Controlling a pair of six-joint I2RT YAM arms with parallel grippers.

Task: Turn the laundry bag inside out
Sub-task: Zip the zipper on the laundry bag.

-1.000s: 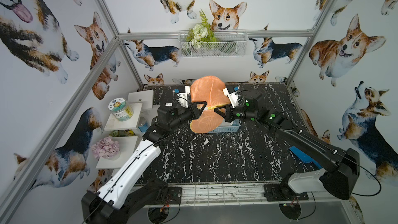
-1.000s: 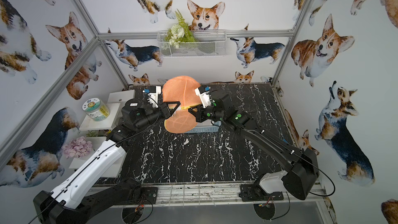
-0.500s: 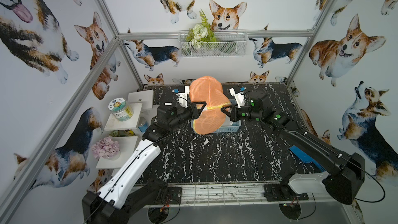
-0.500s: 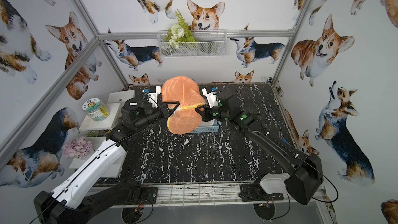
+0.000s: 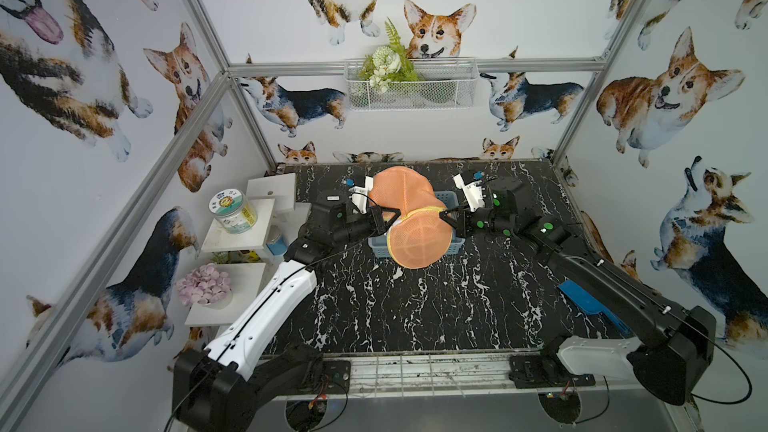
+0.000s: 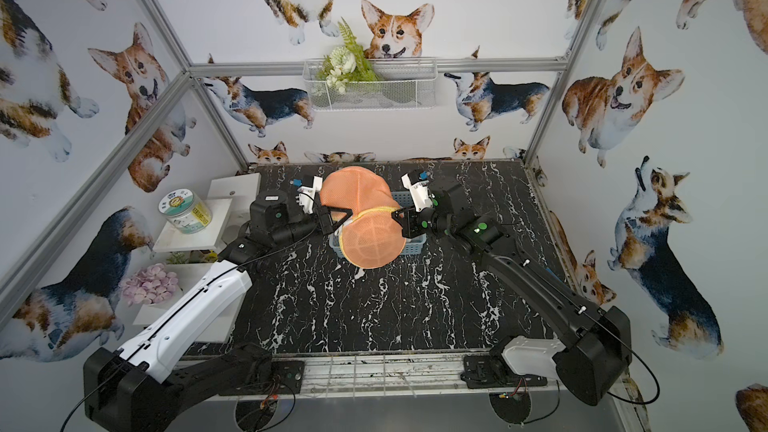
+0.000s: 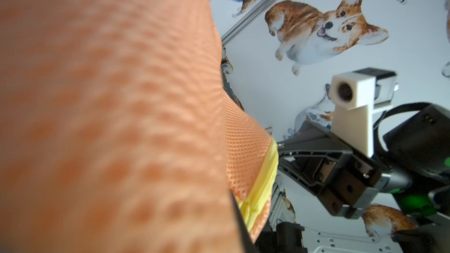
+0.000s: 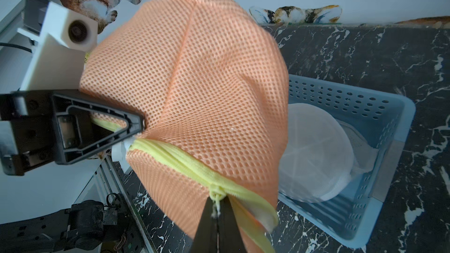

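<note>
Aloft hangs the laundry bag (image 8: 207, 69) — right gripper (image 8: 216, 206) clamped on its yellow hem (image 8: 175, 156), left gripper (image 8: 141, 125) opposite, opening unclear.

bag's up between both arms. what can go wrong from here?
1. The right end effector is shut on just the zipper edge of the bag; a hard pull may slip it off or strain the seam.
2. The left end effector touches the bag's other zipper end, but its grip is unclear; without it the bag would swing from one side.
3. A dropped bag could land in the basket on the white bag.
</note>
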